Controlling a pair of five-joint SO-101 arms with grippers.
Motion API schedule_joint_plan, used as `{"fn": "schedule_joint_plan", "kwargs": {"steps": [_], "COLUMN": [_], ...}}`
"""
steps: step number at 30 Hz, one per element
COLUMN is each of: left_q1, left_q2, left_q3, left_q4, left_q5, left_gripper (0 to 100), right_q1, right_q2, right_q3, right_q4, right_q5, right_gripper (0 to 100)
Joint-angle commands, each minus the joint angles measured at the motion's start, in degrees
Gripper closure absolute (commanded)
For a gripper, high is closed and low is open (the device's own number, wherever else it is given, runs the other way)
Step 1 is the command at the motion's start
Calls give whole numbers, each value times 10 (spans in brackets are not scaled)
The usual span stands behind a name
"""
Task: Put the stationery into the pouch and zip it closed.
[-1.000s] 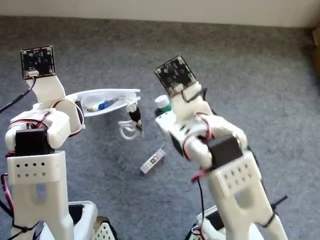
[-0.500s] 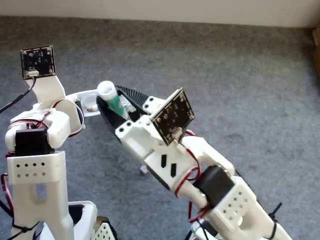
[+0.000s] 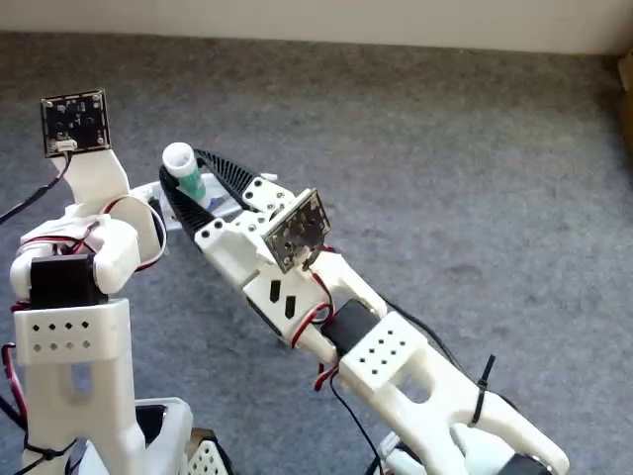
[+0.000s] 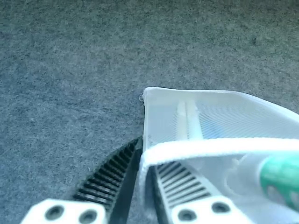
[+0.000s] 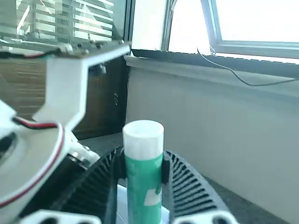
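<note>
Right gripper (image 3: 190,183) clamped on green glue stick (image 3: 184,170), upright, white cap up, at the pouch mouth. Left gripper (image 4: 145,172) pinched on the rim of the white mesh pouch (image 4: 219,116), far left on the grey carpet (image 3: 475,148). Two pens (image 4: 187,122) lie inside.

From above, the right arm covers most of the pouch (image 3: 146,191), leaving a white strip just beside the right pincer (image 3: 183,170). The lower part of the glue stick (image 3: 188,185) it grips is hidden between its black fingers. In the left wrist view the pouch runs off the picture's edge to one side of the left pincer (image 4: 145,184), whose finger bases are cut off too. The glue stick's green body is blurred and cropped there, and two pale rods (image 4: 187,119) inside, beyond the pincer's tips, are too hazy through the mesh to identify.
</note>
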Motion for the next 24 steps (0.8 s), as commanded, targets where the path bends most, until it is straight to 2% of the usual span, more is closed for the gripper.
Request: {"fn": "schedule_joint_plan", "kwargs": {"steps": [1,6,11,16,24], "left_q1": [-7,-7,-7,-7,-6], "left_q2": [1,1,1,1,1], "left_q3": [-22,-22,-21,-21,-21], "left_q4": [-7,-7,-7,-7,-7], "left_q5": [3,3,3,3,3], "left_gripper": [993,993,993,993,993], "right_q1": [29,51,47,48,49], "right_q2": [-3,-3,-3,-3,-3], "right_q3": [8,17,16,13,16], "right_q4": [-23,-21,53,109,116], "right_q5": [-5,-3,73,75,73], "right_gripper": [993,993,993,993,987]}}
